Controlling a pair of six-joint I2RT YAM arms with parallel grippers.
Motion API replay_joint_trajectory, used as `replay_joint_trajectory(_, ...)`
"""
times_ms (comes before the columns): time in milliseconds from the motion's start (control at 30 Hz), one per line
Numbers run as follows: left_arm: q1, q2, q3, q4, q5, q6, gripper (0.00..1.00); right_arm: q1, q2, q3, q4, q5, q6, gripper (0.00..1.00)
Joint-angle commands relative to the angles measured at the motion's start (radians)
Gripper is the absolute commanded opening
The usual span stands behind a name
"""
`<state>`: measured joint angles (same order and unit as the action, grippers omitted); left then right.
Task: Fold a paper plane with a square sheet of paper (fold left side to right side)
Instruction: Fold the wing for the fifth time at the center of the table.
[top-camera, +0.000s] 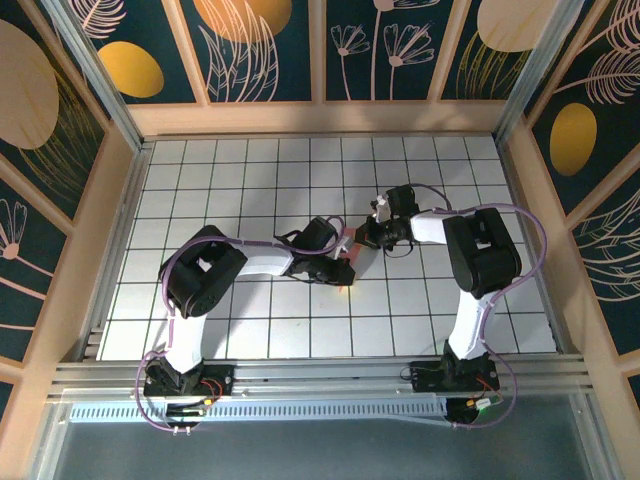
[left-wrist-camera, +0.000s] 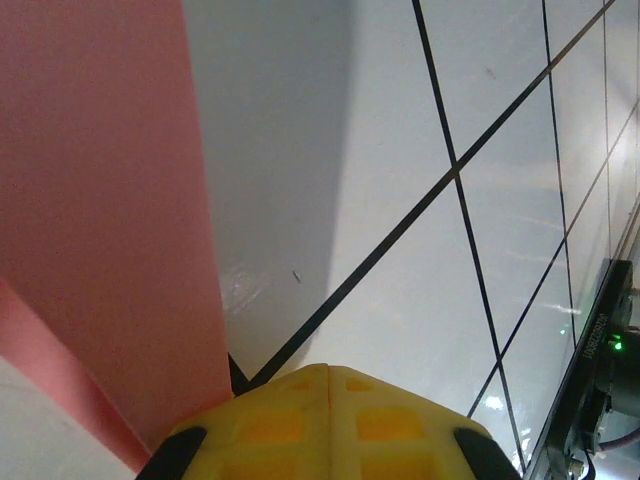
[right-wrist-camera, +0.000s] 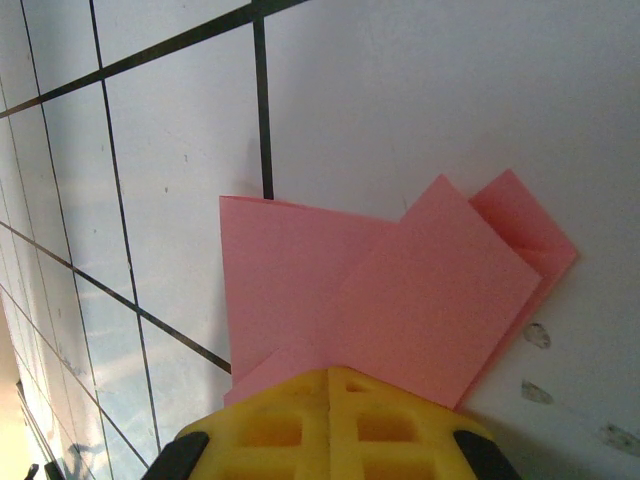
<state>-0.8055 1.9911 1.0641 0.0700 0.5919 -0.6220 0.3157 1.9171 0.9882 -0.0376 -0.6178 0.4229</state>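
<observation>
The square sheet of paper (right-wrist-camera: 400, 290) is salmon-pink and lies flat on the white grid table (right-wrist-camera: 180, 150), folded into overlapping angled flaps. In the overhead view a small strip of the paper (top-camera: 348, 248) shows between the two arms at mid-table. My right gripper (right-wrist-camera: 330, 370) is shut, its yellow fingertips resting on the paper's near edge. My left gripper (left-wrist-camera: 328, 368) is shut too, its tip on the tile right beside a long straight edge of the paper (left-wrist-camera: 110, 220). Both grippers are at different parts of the sheet: left gripper (top-camera: 343, 270), right gripper (top-camera: 360, 240). No finished paper plane shape can be made out.
Wooden walls (top-camera: 320, 118) with painted panels ring the grid table. An aluminium rail (top-camera: 320, 375) carrying both arm bases runs along the near edge. A black arm base with a green light (left-wrist-camera: 612, 345) stands at the right of the left wrist view. Open tiles (top-camera: 230, 170) surround the arms.
</observation>
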Motion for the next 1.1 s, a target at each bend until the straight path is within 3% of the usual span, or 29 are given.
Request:
replay_joint_trajectory(0, 0.002, 0.007, -0.01, -0.032, -0.013, 0.026, 0.0, 0.0, 0.063, -0.015, -0.104, 0.117, -0.032, 0.0)
replay_joint_trajectory(600, -0.025, -0.056, -0.141, 0.005, -0.006, 0.005, 0.0, -0.005, 0.066, -0.003, -0.125, 0.122, -0.043, 0.0)
replay_joint_trajectory(767, -0.045, -0.092, -0.196, 0.12, 0.05, -0.067, 0.0, -0.004, 0.07, 0.0, -0.128, 0.122, -0.044, 0.0)
replay_joint_trajectory(1067, -0.061, -0.162, -0.235, 0.177, 0.03, -0.133, 0.0, -0.004, 0.063, 0.023, -0.122, 0.093, -0.047, 0.0)
